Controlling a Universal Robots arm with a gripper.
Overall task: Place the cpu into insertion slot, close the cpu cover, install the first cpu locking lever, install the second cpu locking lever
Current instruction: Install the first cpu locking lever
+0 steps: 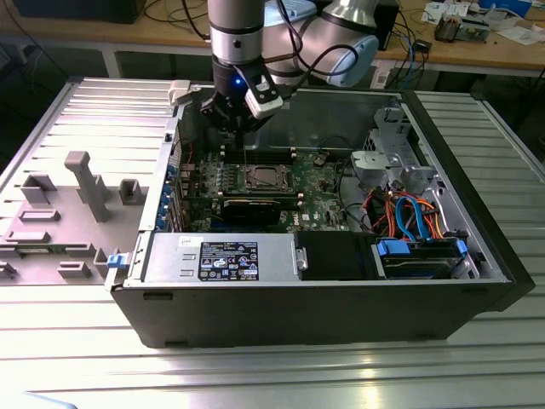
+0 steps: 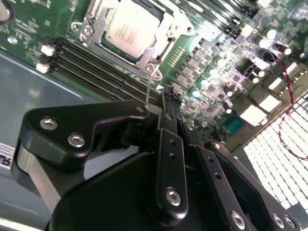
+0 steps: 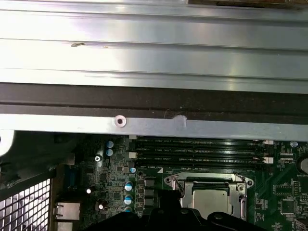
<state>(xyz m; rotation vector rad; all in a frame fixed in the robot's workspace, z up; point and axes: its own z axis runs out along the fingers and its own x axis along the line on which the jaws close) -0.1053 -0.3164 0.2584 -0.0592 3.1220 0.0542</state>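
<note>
The chip [image 2: 131,26] sits in the green board [image 2: 29,33] under its shut metal cover [image 2: 166,29]; a thin lever [image 2: 149,86] stands upright, unlatched, beside the gripper [image 2: 169,96], jaws seemingly closed into one pushing tip

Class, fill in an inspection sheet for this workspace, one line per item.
Surface: ribbed metal table carrying an open computer case.
Job's things: cpu seated on the motherboard, cpu cover flat around it; a thin lever stands raised.
Clutter: grey plastic fixtures on the table, exterior view's left.
End effector: close to the raised lever's tip.
Cables: coloured wires inside the case, exterior view's right.
Surroundings: workbench behind.
</note>
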